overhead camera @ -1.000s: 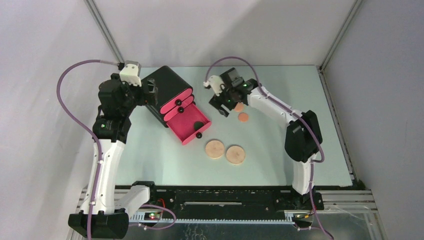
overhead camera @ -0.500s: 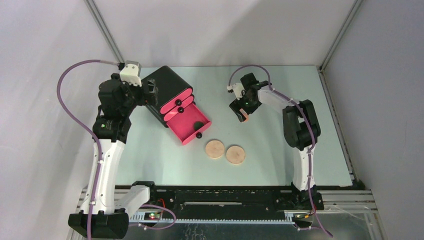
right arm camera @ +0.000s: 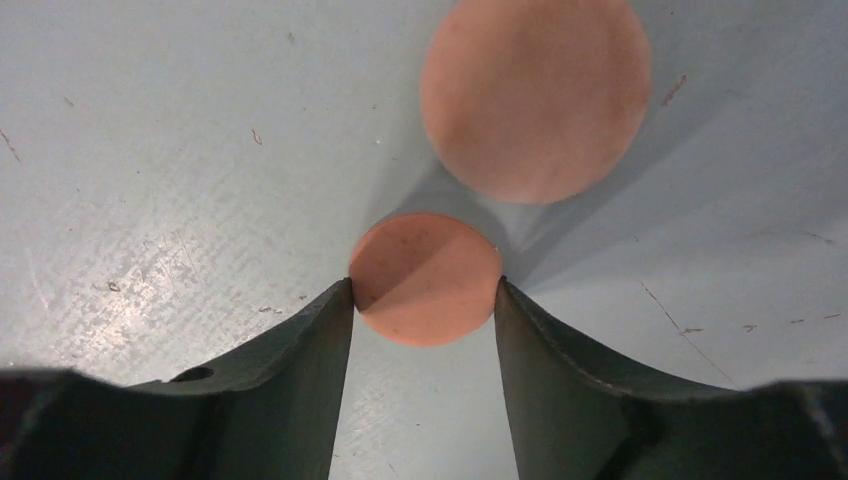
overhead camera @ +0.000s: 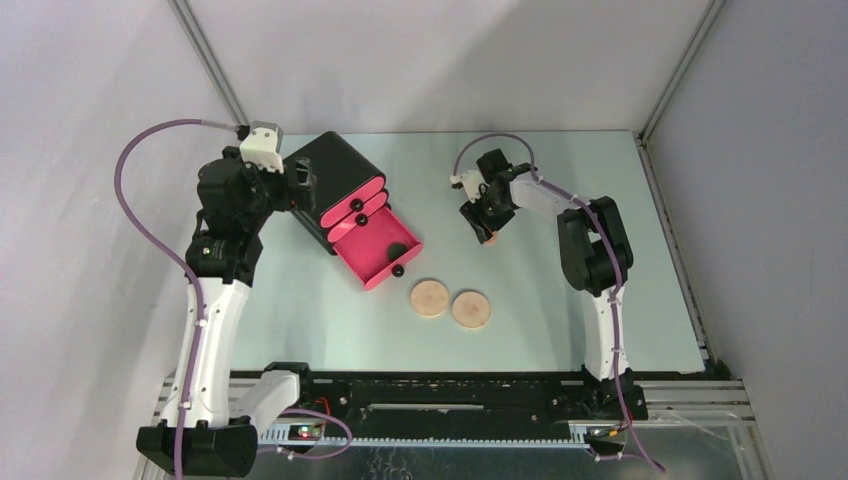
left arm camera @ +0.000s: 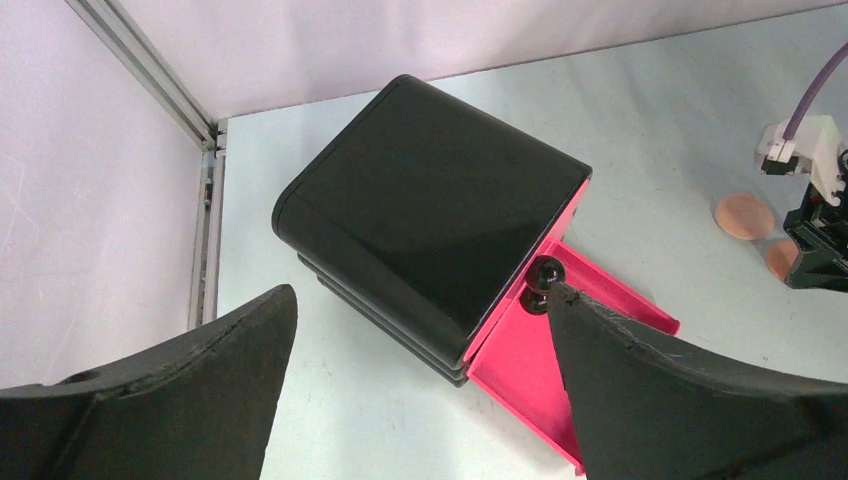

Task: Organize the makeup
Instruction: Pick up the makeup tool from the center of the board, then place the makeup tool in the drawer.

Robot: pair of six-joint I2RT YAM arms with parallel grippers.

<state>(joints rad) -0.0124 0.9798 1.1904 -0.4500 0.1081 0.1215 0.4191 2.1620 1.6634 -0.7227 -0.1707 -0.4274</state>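
Observation:
My right gripper [right arm camera: 424, 284] is down on the table, shut on a small peach round [right arm camera: 425, 262], with a fingertip touching each side of it. A second, larger-looking peach round [right arm camera: 535, 95] lies just beyond. From above, the right gripper [overhead camera: 487, 230] covers all but an edge of the peach round [overhead camera: 490, 239]. Two tan round discs [overhead camera: 430, 297] [overhead camera: 470, 309] lie side by side nearer the arms. A dark small round [overhead camera: 397, 248] sits in the open pink drawer [overhead camera: 385, 262]. My left gripper [left arm camera: 420, 335] hangs open beside the black box [left arm camera: 430, 210], holding nothing.
The black box [overhead camera: 335, 170] has three pink drawers, and the bottom one is pulled out toward the table's middle. Metal frame posts [overhead camera: 205, 65] stand at the back corners, with grey walls on both sides. The left wrist view shows the right gripper [left arm camera: 815, 250] past the drawer.
My right gripper swung right, away from the drawer, came down over the peach rounds and its jaws closed in on the smaller one. The left arm has not moved.

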